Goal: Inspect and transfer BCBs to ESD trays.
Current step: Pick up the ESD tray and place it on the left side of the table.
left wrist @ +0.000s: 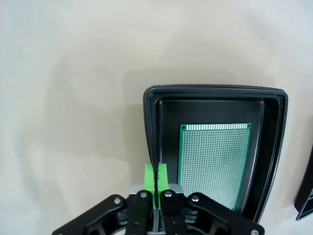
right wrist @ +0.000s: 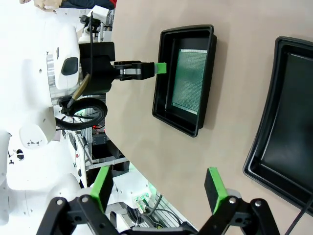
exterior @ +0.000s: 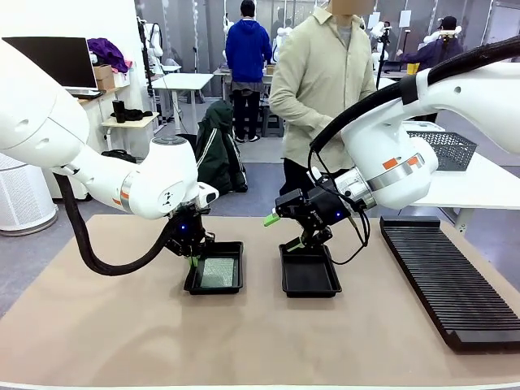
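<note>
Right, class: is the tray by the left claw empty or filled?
Filled: one green board lies flat in the tray.

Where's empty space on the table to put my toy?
The wide mat nearer than both trays, and the strip between the empty tray and the ribbed rack. Crowded: left gripper by the board tray, right gripper near the empty tray.

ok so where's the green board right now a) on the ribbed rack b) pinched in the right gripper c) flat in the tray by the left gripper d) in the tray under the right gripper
C: the BCB lies flat on the floor of the ESD tray beside the shut left gripper.
</note>
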Motion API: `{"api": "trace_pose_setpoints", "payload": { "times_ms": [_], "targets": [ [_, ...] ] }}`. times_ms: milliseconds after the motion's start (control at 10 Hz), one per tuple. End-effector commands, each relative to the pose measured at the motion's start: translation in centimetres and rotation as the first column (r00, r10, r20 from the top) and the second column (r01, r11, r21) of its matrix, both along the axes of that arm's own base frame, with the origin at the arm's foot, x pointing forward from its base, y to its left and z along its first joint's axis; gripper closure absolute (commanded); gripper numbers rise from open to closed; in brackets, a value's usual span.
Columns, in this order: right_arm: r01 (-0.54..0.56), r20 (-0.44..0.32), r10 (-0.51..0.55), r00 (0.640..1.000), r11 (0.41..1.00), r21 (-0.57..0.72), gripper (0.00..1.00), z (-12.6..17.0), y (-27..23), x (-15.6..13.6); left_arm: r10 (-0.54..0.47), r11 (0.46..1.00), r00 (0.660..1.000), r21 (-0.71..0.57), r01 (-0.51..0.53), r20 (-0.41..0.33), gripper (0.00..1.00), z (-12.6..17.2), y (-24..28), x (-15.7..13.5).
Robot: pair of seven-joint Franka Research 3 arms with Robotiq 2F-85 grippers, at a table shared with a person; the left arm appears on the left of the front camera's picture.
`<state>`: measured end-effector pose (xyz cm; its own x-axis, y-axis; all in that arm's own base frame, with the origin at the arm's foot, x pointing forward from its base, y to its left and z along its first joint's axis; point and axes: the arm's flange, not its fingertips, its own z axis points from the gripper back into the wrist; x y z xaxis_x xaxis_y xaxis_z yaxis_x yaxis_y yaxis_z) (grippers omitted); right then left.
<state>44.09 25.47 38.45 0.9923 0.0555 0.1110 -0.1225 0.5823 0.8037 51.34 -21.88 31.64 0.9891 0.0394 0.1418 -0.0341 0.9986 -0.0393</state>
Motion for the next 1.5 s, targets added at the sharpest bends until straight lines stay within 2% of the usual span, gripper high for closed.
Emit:
{"api": "trace_pose_setpoints", "payload": {
  "times_ms": [0,600,900,1400],
  "targets": [
    [0.000,0.002,0.000,1.000,1.000,0.000,0.00,0.1,0.0,-0.1,0.004,1.000,1.000,-0.023,-0.005,-0.015,1.00,-0.4,0.4,-0.2],
    [0.000,0.002,0.000,1.000,1.000,0.000,0.00,0.1,0.0,-0.1,-0.004,0.999,1.000,-0.051,0.003,-0.009,1.00,1.0,6.5,-0.7],
    [0.000,0.002,0.000,1.000,1.000,0.000,0.00,0.1,0.0,-0.1,0.002,0.999,1.000,-0.048,-0.003,-0.006,1.00,2.2,11.3,-1.1],
    [0.000,0.002,0.000,1.000,1.000,0.000,0.00,0.1,0.0,-0.1,0.025,0.998,1.000,-0.057,-0.025,-0.002,1.00,2.5,19.9,-2.1]
  ]
}}
